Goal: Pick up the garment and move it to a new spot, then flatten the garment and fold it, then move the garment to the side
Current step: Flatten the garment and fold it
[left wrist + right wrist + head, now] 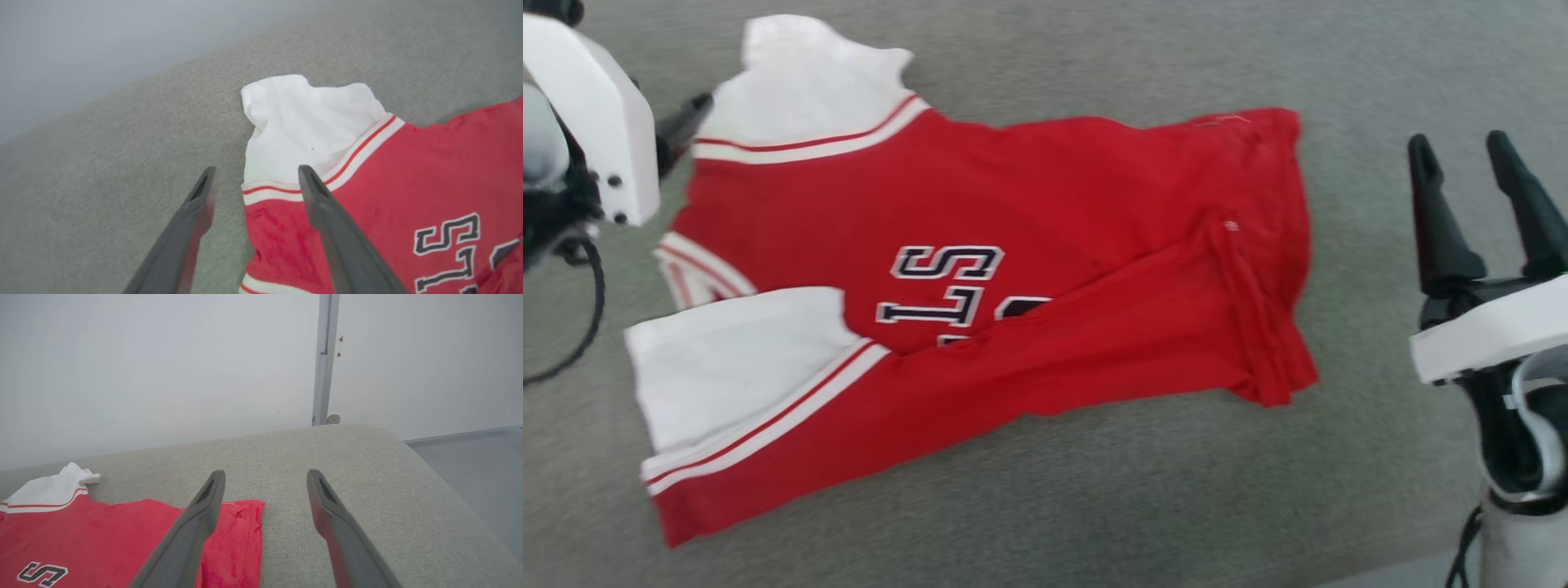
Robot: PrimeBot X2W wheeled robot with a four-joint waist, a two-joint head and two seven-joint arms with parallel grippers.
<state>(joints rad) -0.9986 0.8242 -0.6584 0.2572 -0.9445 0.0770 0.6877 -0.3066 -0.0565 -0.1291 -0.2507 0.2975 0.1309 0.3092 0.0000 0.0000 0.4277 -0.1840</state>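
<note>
Right gripper [1458,139]: fingers apart, beside garment [980,212] hem | left gripper [257,169]: apart, at white sleeve

The garment [1013,212] is soft, matt knit cloth, the red body lightly rumpled and the white sleeves smoother. Its chest lettering lies flat, printed or perhaps stitched on; the blur hides which. The tabletop [1094,490] is covered in grey woven cloth, coarse-grained and dull. The left claw [257,169] and right claw [266,472] have dark matt plastic fingers, with smooth, slightly glossy white plastic shells [605,122] at the wrists. A smooth grey metal post [322,359] stands against a matt pale wall [163,367].
</note>
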